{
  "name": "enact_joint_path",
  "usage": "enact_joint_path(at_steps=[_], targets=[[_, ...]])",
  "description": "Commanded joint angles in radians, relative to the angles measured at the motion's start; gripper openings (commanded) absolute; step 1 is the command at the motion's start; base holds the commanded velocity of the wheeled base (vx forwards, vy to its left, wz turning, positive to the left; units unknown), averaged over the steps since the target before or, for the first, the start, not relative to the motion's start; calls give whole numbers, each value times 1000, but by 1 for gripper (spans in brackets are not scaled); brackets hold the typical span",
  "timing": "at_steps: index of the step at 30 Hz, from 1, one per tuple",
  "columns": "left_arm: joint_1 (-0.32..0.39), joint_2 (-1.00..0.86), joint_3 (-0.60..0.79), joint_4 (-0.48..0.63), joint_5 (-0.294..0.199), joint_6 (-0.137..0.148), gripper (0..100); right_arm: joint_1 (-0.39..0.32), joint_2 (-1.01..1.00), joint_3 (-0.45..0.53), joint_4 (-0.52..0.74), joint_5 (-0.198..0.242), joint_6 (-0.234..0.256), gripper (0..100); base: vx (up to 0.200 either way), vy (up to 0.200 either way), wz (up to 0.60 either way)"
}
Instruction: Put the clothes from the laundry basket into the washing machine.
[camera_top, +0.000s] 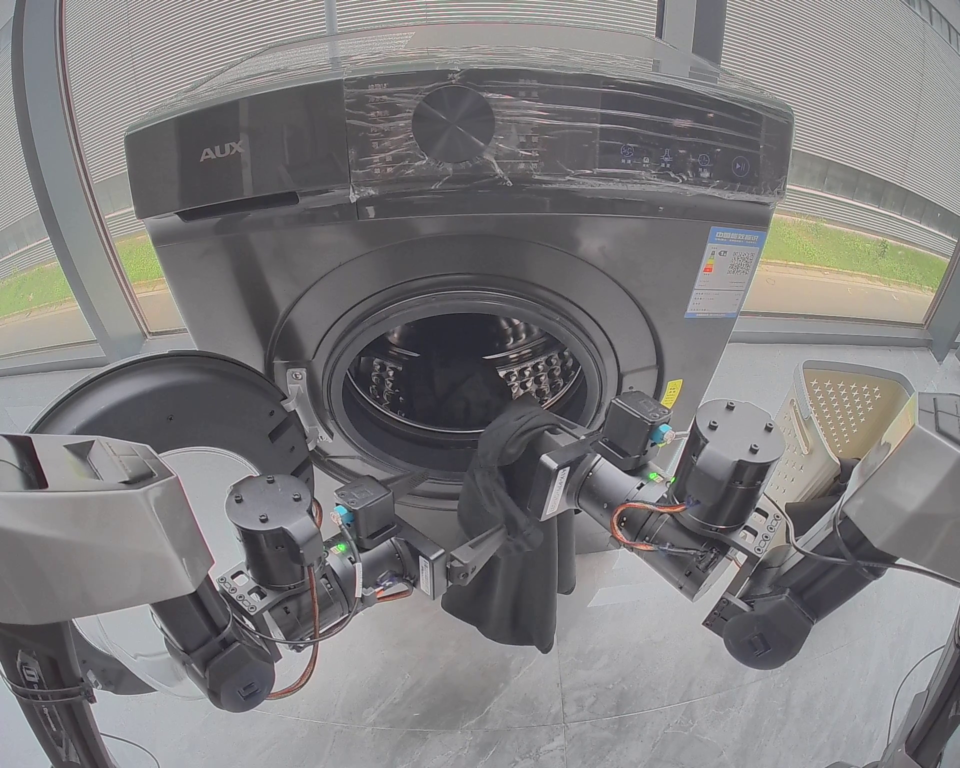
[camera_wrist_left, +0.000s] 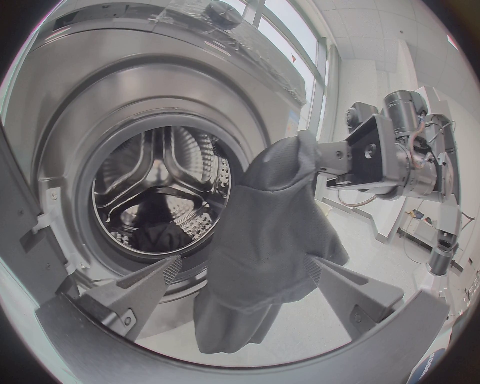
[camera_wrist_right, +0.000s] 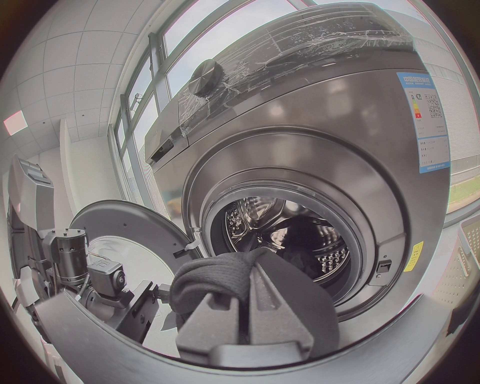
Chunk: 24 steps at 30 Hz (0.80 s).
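A dark grey washing machine (camera_top: 450, 250) stands ahead with its round drum opening (camera_top: 465, 385) uncovered. A dark garment (camera_wrist_left: 160, 235) lies inside the drum. My right gripper (camera_top: 525, 455) is shut on a black garment (camera_top: 515, 570) that hangs down in front of the opening's lower right rim. In the right wrist view the cloth (camera_wrist_right: 215, 275) is bunched over the shut gripper (camera_wrist_right: 248, 297). My left gripper (camera_wrist_left: 242, 272) is open just below, and the hanging garment (camera_wrist_left: 265, 235) drapes between its two fingers. A cream laundry basket (camera_top: 845, 400) stands at the right of the machine.
The machine's round door (camera_top: 170, 400) is swung wide to the left, close behind my left arm. The floor is pale grey tile (camera_top: 620, 660). Glass walls with a metal pillar (camera_top: 60, 180) stand behind the machine.
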Motion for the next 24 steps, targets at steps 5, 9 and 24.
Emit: enact_joint_path(at_steps=[5, 9, 24], targets=[[-44, 3, -65, -5, -12, 0, 100, 5, 4, 4, 0, 1, 0, 0, 0, 0, 0], [-60, 6, -81, -5, -14, 0, 100, 5, 10, 4, 2, -13, 0, 0, 0, 0, 0], [-67, 92, -182, 4, 22, 9, 100, 7, 16, 7, 3, -19, 0, 0, 0, 0, 0]])
